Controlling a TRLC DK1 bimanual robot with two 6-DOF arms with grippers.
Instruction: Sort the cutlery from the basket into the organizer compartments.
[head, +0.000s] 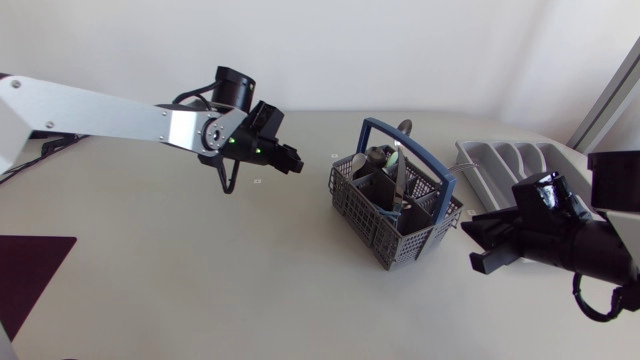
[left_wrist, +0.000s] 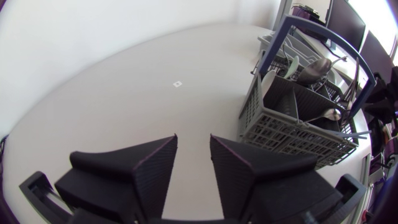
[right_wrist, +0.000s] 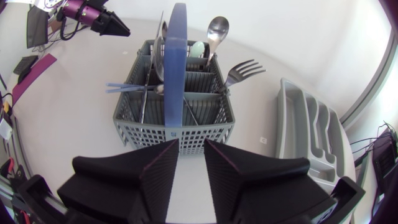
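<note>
Grey mesh basket (head: 362, 208) holds cutlery (head: 395, 176), pale moulded organizer (head: 500, 160) at its two o'clock. Left black gripper (head: 292, 161) at ten o'clock and right black gripper (head: 482, 243) at four both gape, released.

A robotics lab: left arm (head: 100, 112) and right arm (head: 572, 240) over a white table (head: 200, 270).

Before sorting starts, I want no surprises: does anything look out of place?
One pale blue utensil lies crosswise over the basket, its end poking past the rim, while the spoon and fork stand upright. Nothing has spilled.
</note>
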